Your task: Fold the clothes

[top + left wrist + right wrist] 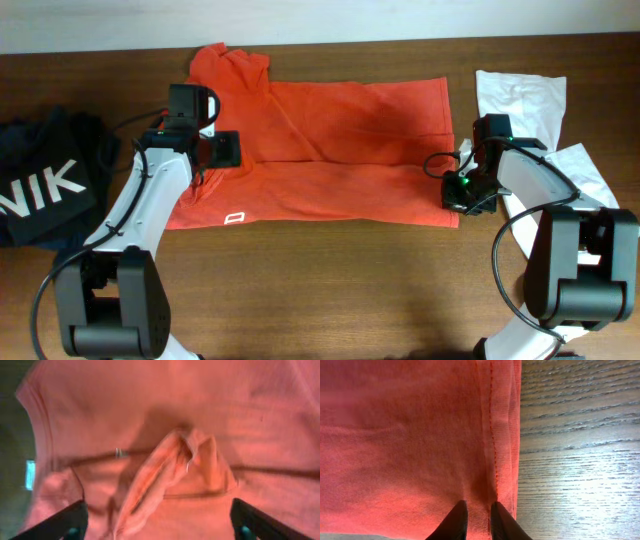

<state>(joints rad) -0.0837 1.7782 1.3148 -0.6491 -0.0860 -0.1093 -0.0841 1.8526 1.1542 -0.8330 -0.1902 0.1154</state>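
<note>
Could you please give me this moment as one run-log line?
task: fold clothes | orange shirt: lying spread out | left gripper: open over bunched fabric | right gripper: part open over hem edge

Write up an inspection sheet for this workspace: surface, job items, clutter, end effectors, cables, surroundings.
Surface: wooden table, bare along the near edge.
Job's things: orange shirt spread flat in the middle, with creases across it; white garment at the robot's right; dark garment with white letters at its left.
Clutter: nothing seen.
End effectors: left end effector open, fingers wide apart over a bunched ridge of the shirt; right end effector part open over the shirt's stitched hem by the table edge of the cloth.
Cables: black cables loop beside both arm bases, off the clothes.
Surroundings: pale strip beyond the table's far edge; nothing else seen.
</note>
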